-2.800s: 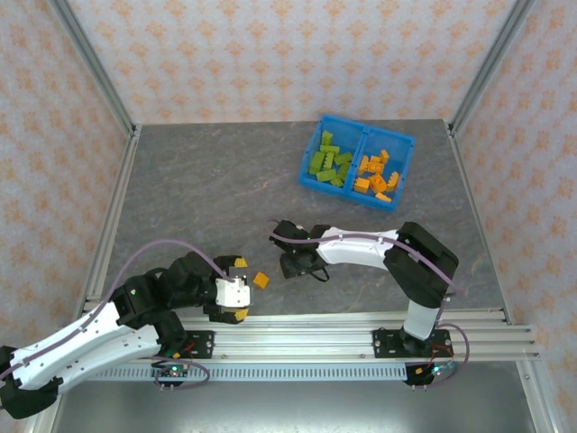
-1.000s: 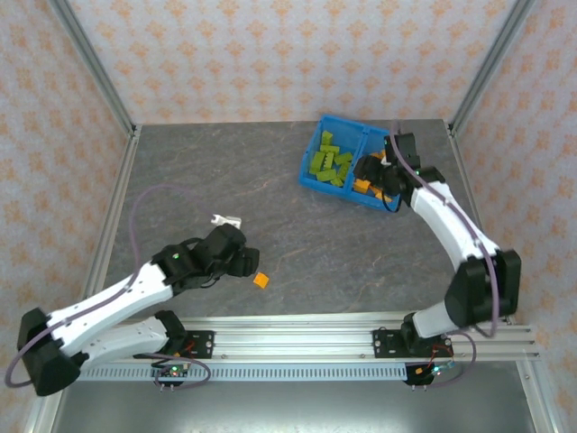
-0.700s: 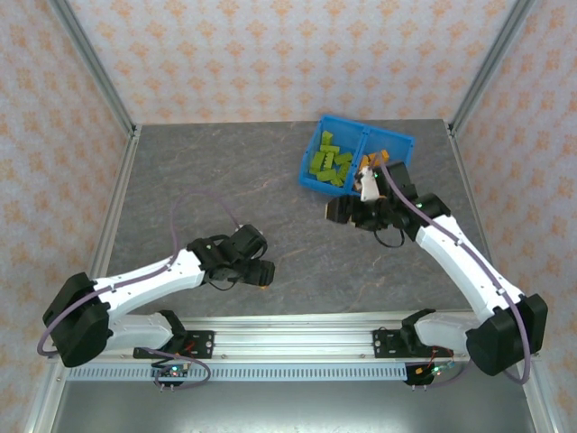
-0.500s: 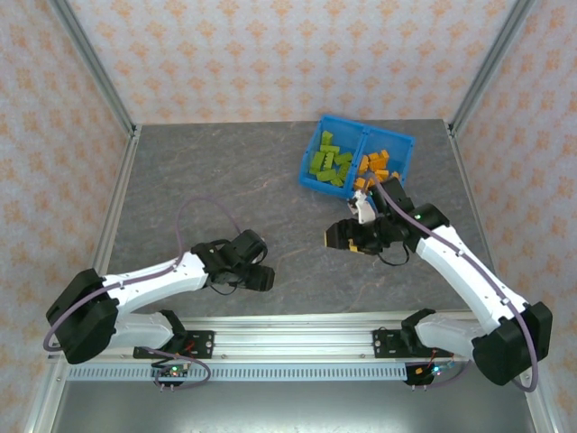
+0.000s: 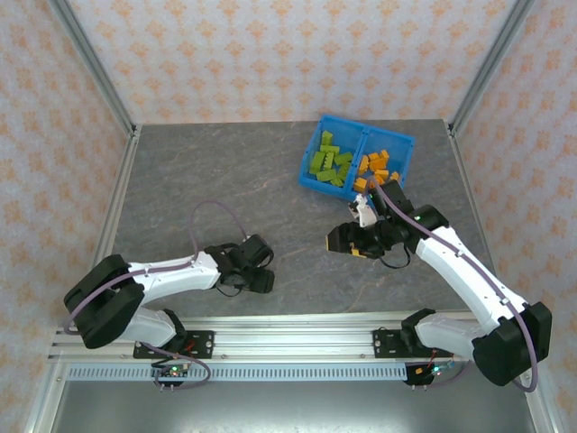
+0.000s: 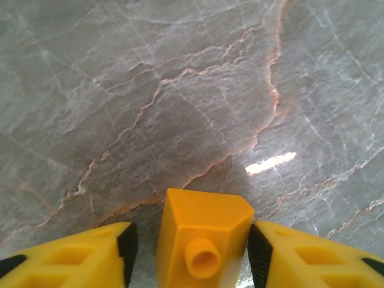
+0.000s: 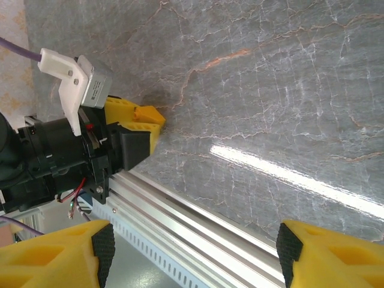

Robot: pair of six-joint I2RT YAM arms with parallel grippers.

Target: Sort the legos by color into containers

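Since a second ago, the left gripper [image 5: 259, 280] has been brought over the orange brick [image 6: 204, 225], and the right gripper [image 5: 346, 241] has been pulled back from the bin [image 5: 403, 142]. The brick is lying on the table [image 6: 180, 90], well in front of the bin and to its left. It is seen between narrow jaws: one pad [image 6: 258, 255] looks to be touching it, and a thin gap is left on the other side. The right jaws are held wide, with nothing between them. The brick is judged light, hard and smooth, so it may slip or turn. It is best taken by its two flat sides, near the middle.
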